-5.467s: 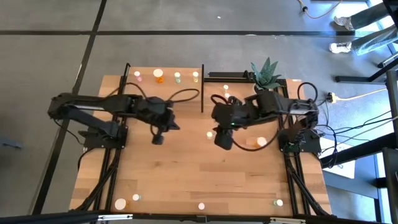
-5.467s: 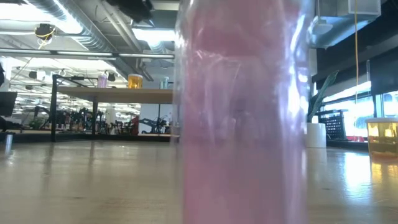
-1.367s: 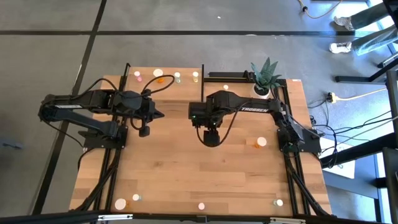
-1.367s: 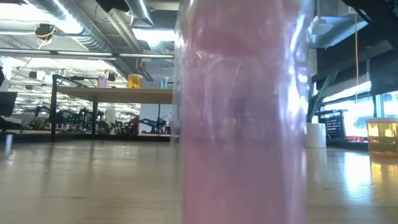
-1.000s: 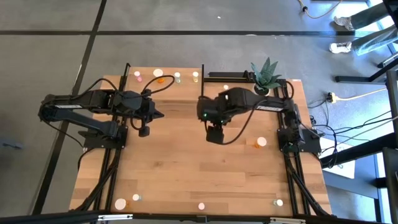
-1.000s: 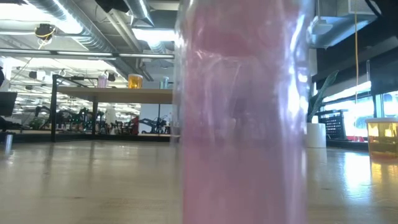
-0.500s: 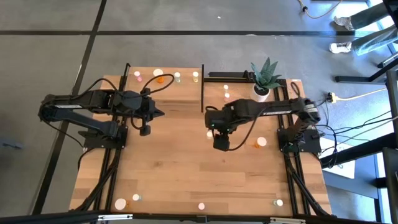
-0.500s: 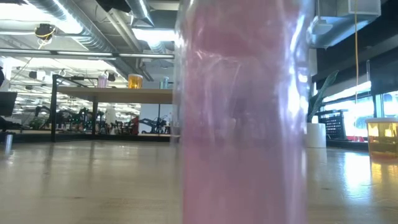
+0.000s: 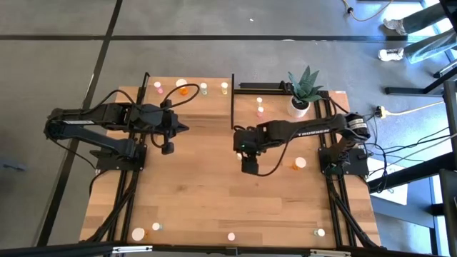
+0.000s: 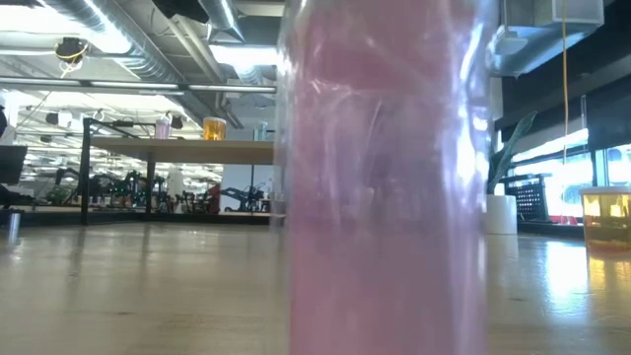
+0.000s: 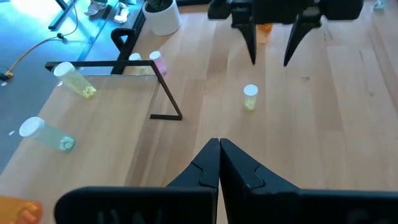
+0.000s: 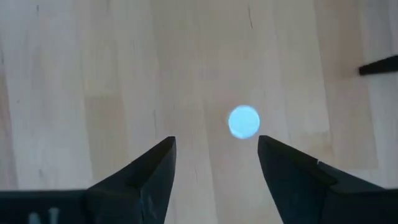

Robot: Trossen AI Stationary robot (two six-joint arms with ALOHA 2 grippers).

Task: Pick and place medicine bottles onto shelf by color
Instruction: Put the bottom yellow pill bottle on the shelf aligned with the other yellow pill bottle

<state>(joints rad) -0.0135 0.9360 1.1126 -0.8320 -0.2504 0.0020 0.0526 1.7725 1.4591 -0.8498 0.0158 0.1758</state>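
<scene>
A yellowish medicine bottle (image 11: 250,98) with a white cap (image 12: 244,121) stands upright on the table's middle. My right gripper (image 12: 216,142) hangs open above it, fingers pointing down, touching nothing; the left wrist view shows it (image 11: 269,61) clear of the cap. My left gripper (image 9: 168,148) waits shut at the table's left, holding nothing. The shelf (image 9: 189,80) at the far edge carries pink, orange, green and yellowish bottles. Two small bottles stand on the table on its right.
A white plant pot (image 9: 300,105) stands at the far right. An orange bottle (image 9: 297,163) lies right of my right gripper. Several bottles sit along the near edge (image 9: 230,236). A pink bottle (image 10: 380,177) fills the low view.
My right gripper has come down toward the yellowish bottle in the table's middle, drifting a little toward the near edge, its fingers staying open. The bottle has not moved.
</scene>
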